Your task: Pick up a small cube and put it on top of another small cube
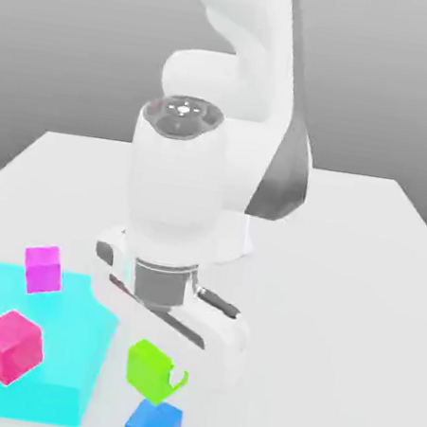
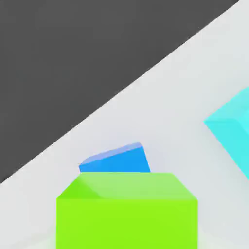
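The small lime-green cube hangs just under my hand, and my gripper is shut on it. The cube sits a little above the table. The bright-blue cube rests on the table right below it, slightly toward the exterior view's right and nearer the front edge. In the hand view the green cube looms close, with the blue cube partly hidden behind it.
A flat cyan slab lies at the exterior view's left and carries a small magenta cube and a larger pink cube. Its corner shows in the hand view. The white table ends at a dark edge near the blue cube.
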You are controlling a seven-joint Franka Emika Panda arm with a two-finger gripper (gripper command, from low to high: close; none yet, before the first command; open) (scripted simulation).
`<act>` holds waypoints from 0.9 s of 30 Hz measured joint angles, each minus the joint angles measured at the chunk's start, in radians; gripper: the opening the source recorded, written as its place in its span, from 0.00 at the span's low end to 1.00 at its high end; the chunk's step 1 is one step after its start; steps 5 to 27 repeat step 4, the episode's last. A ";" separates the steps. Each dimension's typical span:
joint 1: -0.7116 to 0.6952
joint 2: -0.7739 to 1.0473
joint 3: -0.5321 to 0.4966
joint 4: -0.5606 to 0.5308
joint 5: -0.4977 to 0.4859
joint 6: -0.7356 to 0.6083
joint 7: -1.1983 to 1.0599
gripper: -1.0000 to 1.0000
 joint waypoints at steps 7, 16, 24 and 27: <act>0.003 0.029 -0.004 0.002 -0.007 0.026 0.004 1.00; 0.003 0.029 -0.004 0.002 -0.007 0.026 0.004 1.00; 0.003 0.029 -0.004 0.002 -0.007 0.026 0.004 1.00; 0.003 0.029 -0.004 0.002 -0.007 0.026 0.004 1.00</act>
